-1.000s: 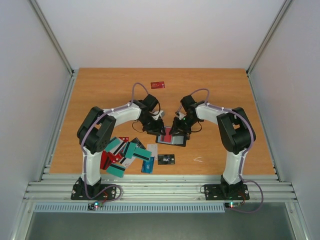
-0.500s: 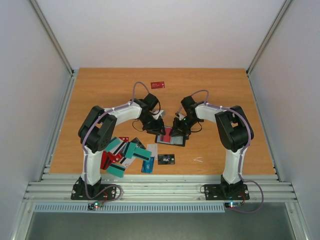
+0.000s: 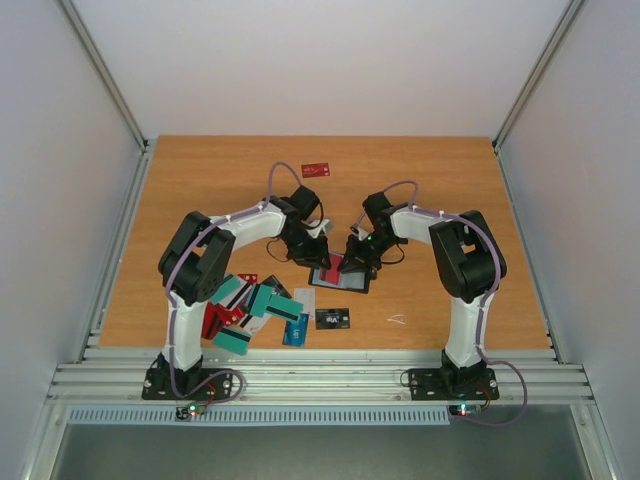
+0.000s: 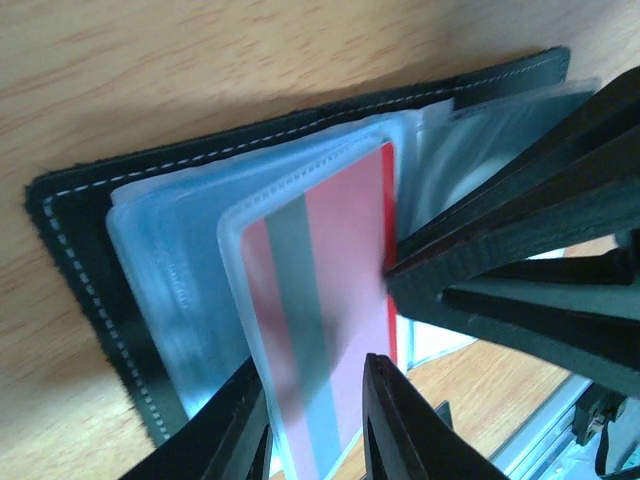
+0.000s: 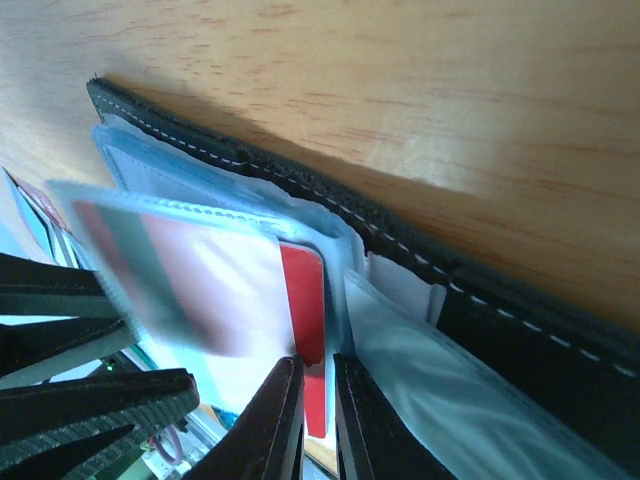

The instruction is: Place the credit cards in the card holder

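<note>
The card holder lies open at mid-table, black with white stitching and clear sleeves. A red card with a grey stripe sits partly inside a raised sleeve. My left gripper hovers at that sleeve's near end, and its jaws stand apart on either side of it. My right gripper comes in from the other side. Its jaws are nearly together on the red card's bare edge. The right fingers show as dark bars in the left wrist view.
Several loose credit cards, teal, red and black, lie heaped by the left arm's base. A blue card and a black card with white print lie in front of the holder. One red card lies far back.
Both grippers have narrowed their jaws a little. The arms and the card holder have hardly shifted.
</note>
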You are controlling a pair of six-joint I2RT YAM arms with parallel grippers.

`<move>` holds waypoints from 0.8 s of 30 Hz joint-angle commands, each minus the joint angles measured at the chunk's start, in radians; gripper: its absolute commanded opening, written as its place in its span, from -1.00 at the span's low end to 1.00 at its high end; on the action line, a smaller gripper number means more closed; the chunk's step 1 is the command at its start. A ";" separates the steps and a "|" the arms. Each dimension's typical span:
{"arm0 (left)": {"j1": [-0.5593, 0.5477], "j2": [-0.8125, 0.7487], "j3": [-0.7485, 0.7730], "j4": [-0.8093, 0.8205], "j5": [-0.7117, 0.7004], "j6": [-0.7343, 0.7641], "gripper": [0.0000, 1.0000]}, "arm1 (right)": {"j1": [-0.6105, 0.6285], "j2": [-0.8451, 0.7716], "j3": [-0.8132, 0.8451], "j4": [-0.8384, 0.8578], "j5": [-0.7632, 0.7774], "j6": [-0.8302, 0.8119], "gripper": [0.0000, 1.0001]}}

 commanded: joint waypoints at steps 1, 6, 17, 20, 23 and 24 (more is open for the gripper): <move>-0.018 0.027 0.043 0.000 0.000 0.010 -0.49 | 0.020 0.047 0.002 0.052 0.016 -0.005 -0.78; -0.031 0.017 0.035 0.011 -0.010 -0.006 -0.50 | 0.019 0.049 0.005 0.037 0.013 -0.006 -0.78; -0.063 0.007 0.092 -0.050 -0.106 -0.035 -0.89 | 0.020 -0.005 0.003 0.039 0.020 0.019 -0.76; -0.071 0.016 0.117 -0.097 -0.140 -0.041 -0.93 | 0.020 -0.033 0.007 0.029 0.027 0.020 -0.74; -0.082 0.016 0.141 -0.134 -0.181 -0.050 -0.93 | 0.018 -0.079 0.011 0.006 0.043 0.012 -0.69; -0.086 0.020 0.152 -0.146 -0.194 -0.052 -0.93 | 0.017 -0.101 0.008 -0.002 0.051 0.009 -0.67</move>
